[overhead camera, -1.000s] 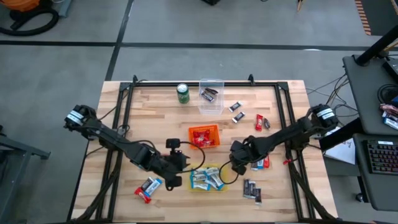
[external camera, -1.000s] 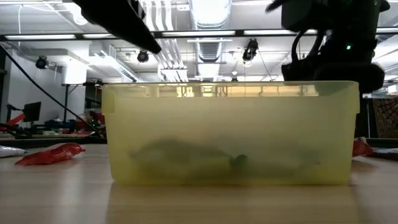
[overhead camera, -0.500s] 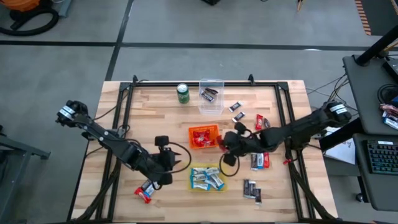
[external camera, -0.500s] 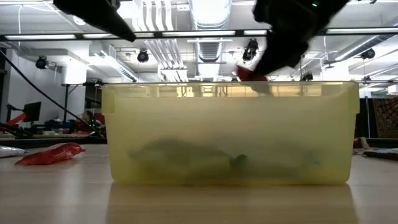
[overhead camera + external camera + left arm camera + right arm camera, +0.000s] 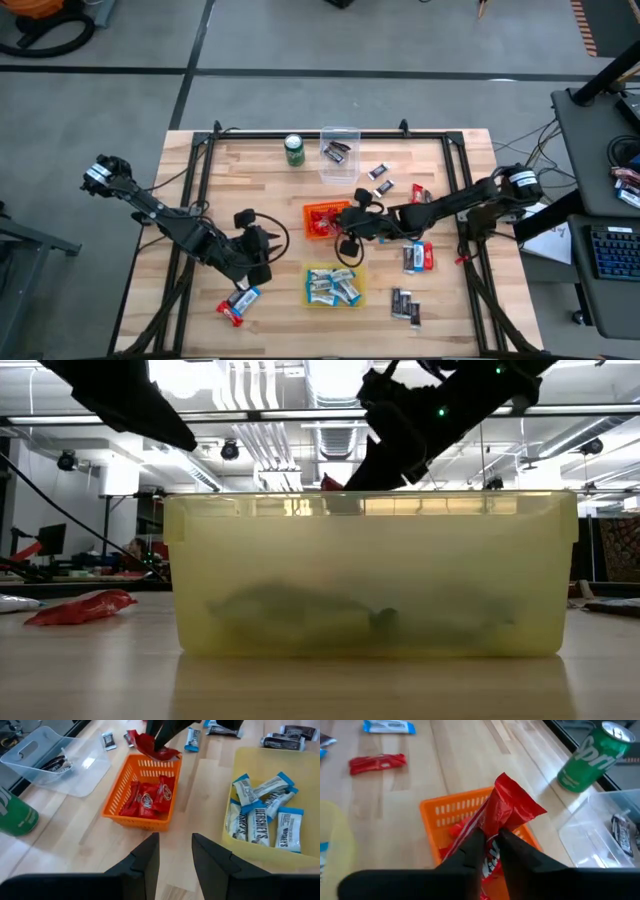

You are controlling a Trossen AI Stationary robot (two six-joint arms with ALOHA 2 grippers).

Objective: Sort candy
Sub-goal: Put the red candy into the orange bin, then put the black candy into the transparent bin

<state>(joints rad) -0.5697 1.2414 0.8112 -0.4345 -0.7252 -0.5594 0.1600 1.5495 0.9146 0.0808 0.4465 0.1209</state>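
Candy sorting is under way at the table's middle. Right gripper (image 5: pixel 347 222) hangs over the orange bin (image 5: pixel 328 221), its two dark fingers (image 5: pixel 470 851) pinching a red wrapped candy (image 5: pixel 507 809) that stands up from between them above the bin's rim. Inside the orange bin lie more red candies (image 5: pixel 149 798). At six o'clock from it sits the yellow bin (image 5: pixel 333 287), holding blue-and-white candies (image 5: pixel 265 812). At twelve o'clock, near the table's far edge, the clear bin (image 5: pixel 339 153) contains dark-wrapped candy (image 5: pixel 337 152), with a green can (image 5: pixel 294 149) just beside it at nine o'clock.

Left gripper (image 5: pixel 258 247) hovers at about eight o'clock from the orange bin, its fingers (image 5: pixel 144 862) slightly apart and holding nothing. Loose candy (image 5: pixel 239 303) lies on the table (image 5: pixel 240 180) at seven o'clock from the left gripper. More loose pieces (image 5: pixel 418 258) lie at three o'clock from the yellow bin, with dark ones (image 5: pixel 404 305) at four o'clock.
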